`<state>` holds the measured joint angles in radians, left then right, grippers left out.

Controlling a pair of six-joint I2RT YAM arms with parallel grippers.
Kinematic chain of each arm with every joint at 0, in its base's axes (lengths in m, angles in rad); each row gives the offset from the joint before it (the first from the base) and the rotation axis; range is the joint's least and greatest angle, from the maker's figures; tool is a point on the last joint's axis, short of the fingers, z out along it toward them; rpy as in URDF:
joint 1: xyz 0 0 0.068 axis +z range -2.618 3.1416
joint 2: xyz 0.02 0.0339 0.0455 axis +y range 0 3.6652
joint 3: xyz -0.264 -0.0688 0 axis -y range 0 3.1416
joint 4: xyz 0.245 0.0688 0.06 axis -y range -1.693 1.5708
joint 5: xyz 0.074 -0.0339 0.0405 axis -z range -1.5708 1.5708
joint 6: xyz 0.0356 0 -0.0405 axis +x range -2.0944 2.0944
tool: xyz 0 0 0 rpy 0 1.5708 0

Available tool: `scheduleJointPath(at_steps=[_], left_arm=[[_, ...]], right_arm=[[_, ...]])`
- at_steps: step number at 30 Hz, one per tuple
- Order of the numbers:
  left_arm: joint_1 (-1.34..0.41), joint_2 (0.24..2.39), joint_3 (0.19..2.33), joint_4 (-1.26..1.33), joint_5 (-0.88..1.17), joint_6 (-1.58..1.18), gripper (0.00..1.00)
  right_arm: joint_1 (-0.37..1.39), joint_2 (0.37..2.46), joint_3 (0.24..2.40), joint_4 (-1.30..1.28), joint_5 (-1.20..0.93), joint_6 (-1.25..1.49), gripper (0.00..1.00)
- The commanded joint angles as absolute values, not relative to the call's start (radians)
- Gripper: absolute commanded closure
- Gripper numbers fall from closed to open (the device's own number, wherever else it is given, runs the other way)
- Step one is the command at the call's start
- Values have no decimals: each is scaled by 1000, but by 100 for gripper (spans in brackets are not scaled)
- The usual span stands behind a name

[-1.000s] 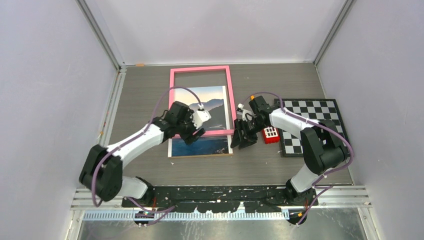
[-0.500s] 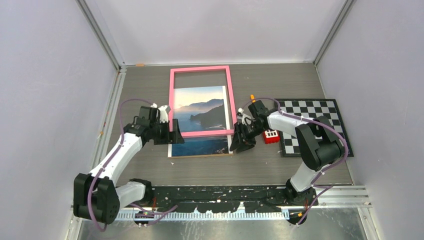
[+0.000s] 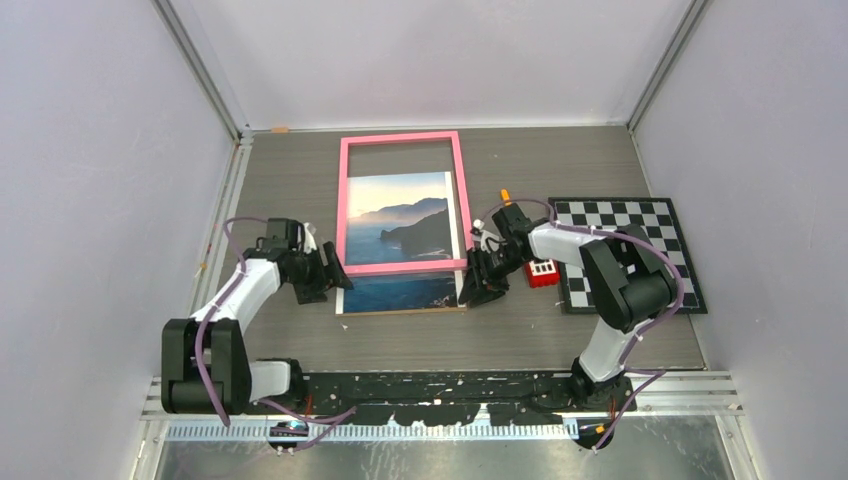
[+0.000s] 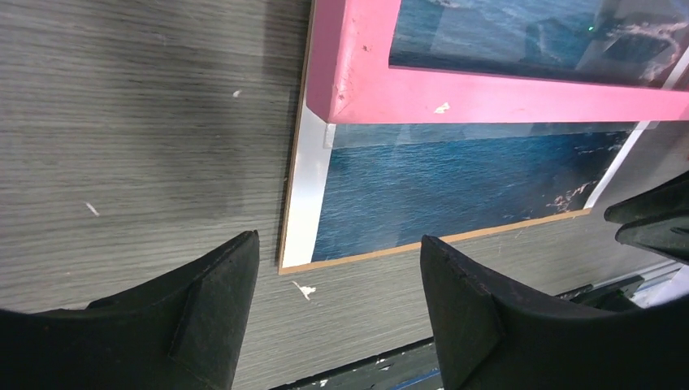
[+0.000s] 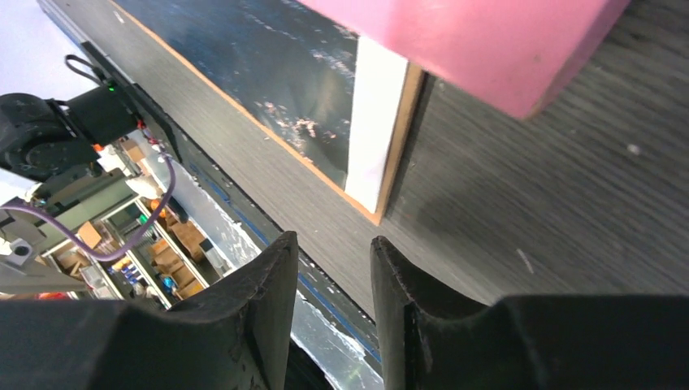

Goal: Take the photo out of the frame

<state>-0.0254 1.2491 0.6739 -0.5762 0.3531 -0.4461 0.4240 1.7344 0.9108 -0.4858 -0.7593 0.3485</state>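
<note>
The pink frame lies flat at mid-table, empty in its far part. The seacoast photo lies on a brown board under it, its near end sticking out past the frame's near bar. My left gripper is open and empty, low beside the photo's near left corner. In the left wrist view the frame's corner and the photo lie just ahead. My right gripper is slightly open and empty at the photo's near right corner. The right wrist view shows the frame over the photo.
A black-and-white checkerboard lies at the right, with a small red and white block by its near left edge. Walls close in on three sides. The black rail runs along the table's near edge.
My left arm has pulled back leftward from over the frame's near bar to the photo's near left corner. My right gripper has shifted slightly towards the photo's near right corner.
</note>
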Motion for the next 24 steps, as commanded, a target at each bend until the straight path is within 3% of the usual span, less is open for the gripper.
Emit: scheduleJointPath(at_steps=[1,6,14,20,24], left_arm=[[-23,1272,667,-537,383,-454,31],[-23,1295,653,-508,396,-470,42],[-23,1330,627,-461,406,-499,51],[-23,1338,625,-466,381,-506,47],[-23,1339,630,-475,372,-505,42]], right_arm=[[434,1764,940,-481,-731,313,58],[441,1781,940,-477,-704,302,61],[450,1826,956,-489,-656,276,69],[461,1797,965,-496,-646,273,75],[462,1736,967,-513,-650,279,73]])
